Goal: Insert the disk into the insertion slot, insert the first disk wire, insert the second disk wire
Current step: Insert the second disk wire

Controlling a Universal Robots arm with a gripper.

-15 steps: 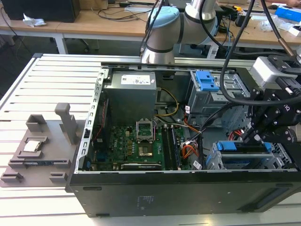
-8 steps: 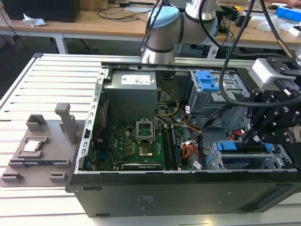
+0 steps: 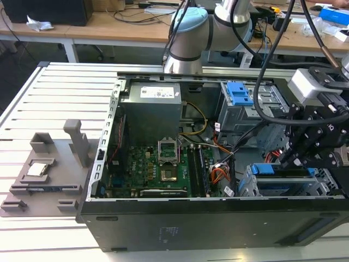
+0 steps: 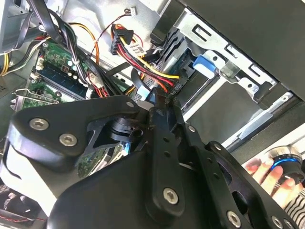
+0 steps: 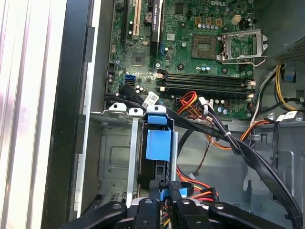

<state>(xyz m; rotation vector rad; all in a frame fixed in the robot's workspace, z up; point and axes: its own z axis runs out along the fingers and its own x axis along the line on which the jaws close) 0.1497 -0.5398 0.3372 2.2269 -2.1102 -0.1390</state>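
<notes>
The gripper (image 5: 164, 202) hangs directly over the insertion slot (image 3: 248, 183), fingers nearly closed on the disk (image 5: 157, 143), its long axis running away from the fingertips.

An exterior camera looks down into the open computer case (image 3: 180, 164) from off my arm; both wrist cameras sit close inside, sharing the motherboard (image 5: 190, 57).

One disk (image 5: 157, 145), one insertion slot (image 3: 248, 185), one motherboard (image 3: 158, 166)
</notes>
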